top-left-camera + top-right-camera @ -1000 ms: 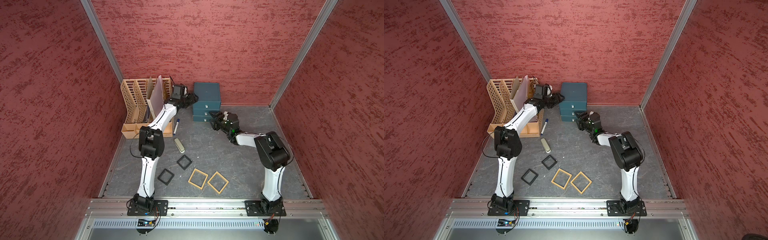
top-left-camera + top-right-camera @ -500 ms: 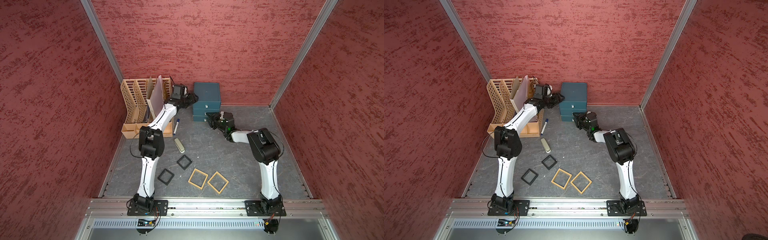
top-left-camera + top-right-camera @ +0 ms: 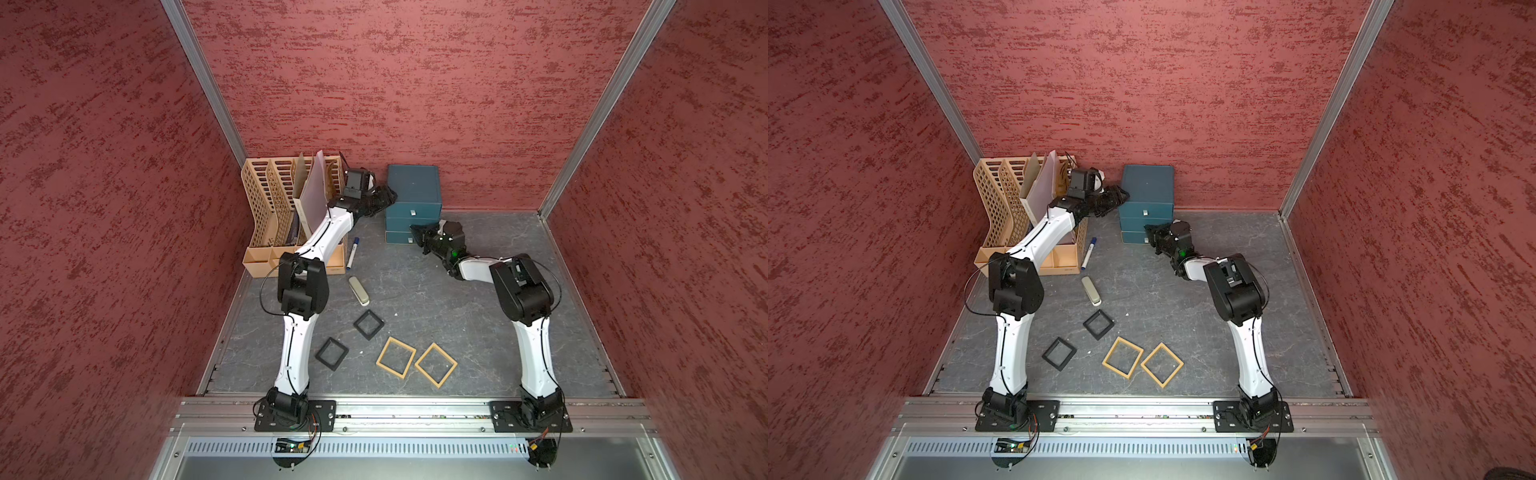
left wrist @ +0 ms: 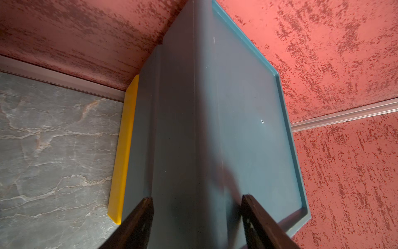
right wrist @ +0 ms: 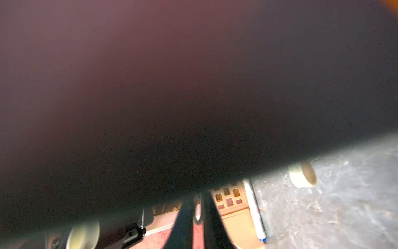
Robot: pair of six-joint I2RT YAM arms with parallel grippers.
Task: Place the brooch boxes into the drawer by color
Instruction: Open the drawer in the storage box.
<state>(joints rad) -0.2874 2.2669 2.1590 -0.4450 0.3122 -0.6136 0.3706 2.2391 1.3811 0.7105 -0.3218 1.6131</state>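
Drawer-opening step here. The right pincer [image 5: 198, 199] is pinched shut on a little silver pull [image 5: 197, 215] on the front of the drawer chest [image 3: 413, 183]. It looks like the middle drawer, but I can't say for sure from the top views. The left pincer [image 4: 197, 199] has its jaws partway apart and pressed onto the chest's upper side edge, one finger on the top face and one on the side, so I read it as gripping the chest to brace it. All three drawers look closed. The chest stands at the back of the table [image 3: 457, 299], against the wall. Four brooch boxes [image 3: 368, 325] lie well apart from it nearer the front, two black and two tan ones [image 3: 396, 358], with nothing touching them. Next up imo: a straight, level pull toward the front while the left stops the chest sliding, then let go and fetch one colour pair
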